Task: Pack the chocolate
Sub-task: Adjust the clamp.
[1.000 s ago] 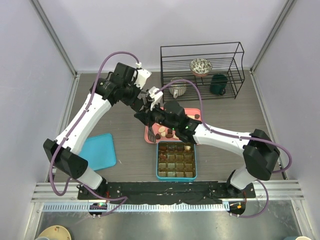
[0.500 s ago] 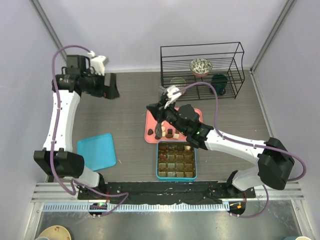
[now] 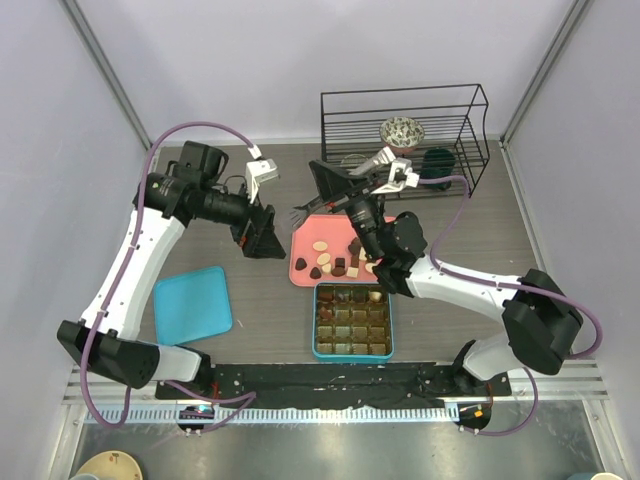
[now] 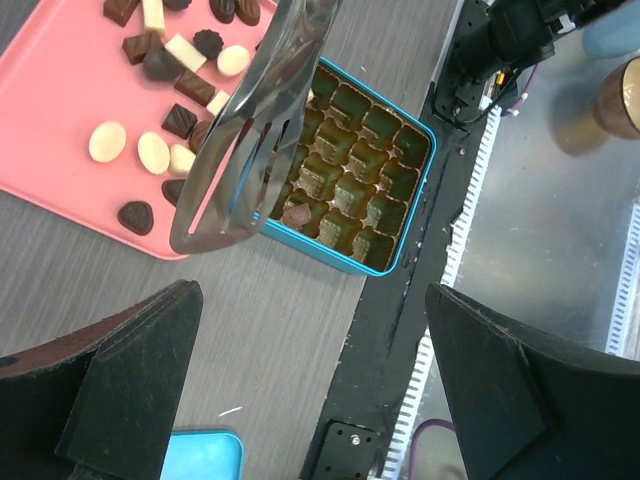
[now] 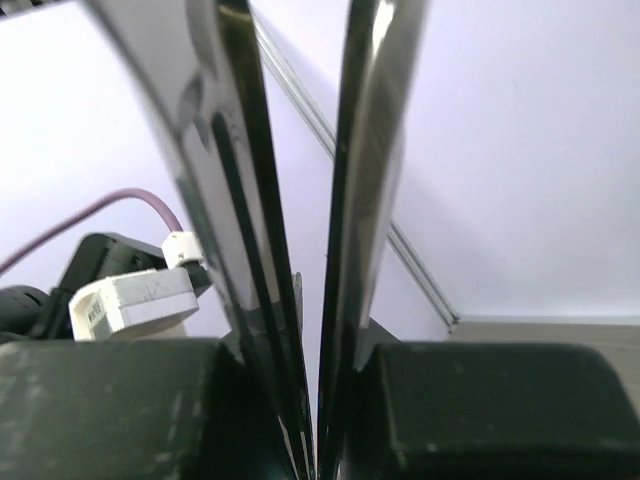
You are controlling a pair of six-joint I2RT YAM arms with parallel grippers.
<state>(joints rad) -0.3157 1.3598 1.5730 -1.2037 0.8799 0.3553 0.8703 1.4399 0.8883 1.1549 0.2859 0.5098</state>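
Observation:
Chocolate pieces (image 3: 335, 262), dark, mid brown and cream, lie scattered on the pink tray (image 3: 303, 250). The left wrist view shows them too (image 4: 150, 150), on that tray (image 4: 60, 80). In front of it sits the teal box (image 3: 352, 322) with brown compartments, and a few pieces lie in it (image 4: 297, 213). My right gripper (image 3: 338, 186) hangs above the tray's back edge, shut on metal tongs (image 3: 297, 216) whose slotted tips (image 4: 235, 170) hover by the tray's back left corner. Both blades (image 5: 350, 150) stand between its fingers (image 5: 110, 400). My left gripper (image 3: 262, 238) is open and empty, left of the tray.
A blue lid (image 3: 193, 303) lies flat at the front left. A black wire rack (image 3: 405, 140) at the back right holds a patterned bowl (image 3: 401, 131) and a dark green mug (image 3: 436, 168). The black base rail (image 4: 400, 330) runs along the near edge.
My right gripper has lifted the tongs off the tray, up and toward the back. My left arm has swung in from the far back left to just beside the tray, still open.

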